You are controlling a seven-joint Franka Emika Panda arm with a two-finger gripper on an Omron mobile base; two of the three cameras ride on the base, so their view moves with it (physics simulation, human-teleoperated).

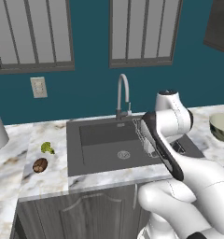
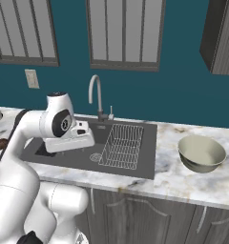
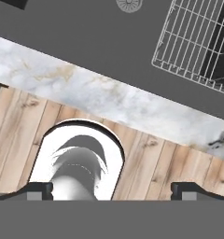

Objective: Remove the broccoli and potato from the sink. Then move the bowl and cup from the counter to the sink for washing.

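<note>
The broccoli and potato are seen on the counter left of the sink, near its front edge. The bowl sits on the worktop right of the sink. The gripper is held with jaws wide, empty, above the sink's front edge. A wire rack occupies the sink's right side.

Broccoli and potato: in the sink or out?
Out. The broccoli and potato lie on the counter, left of the sink.
</note>
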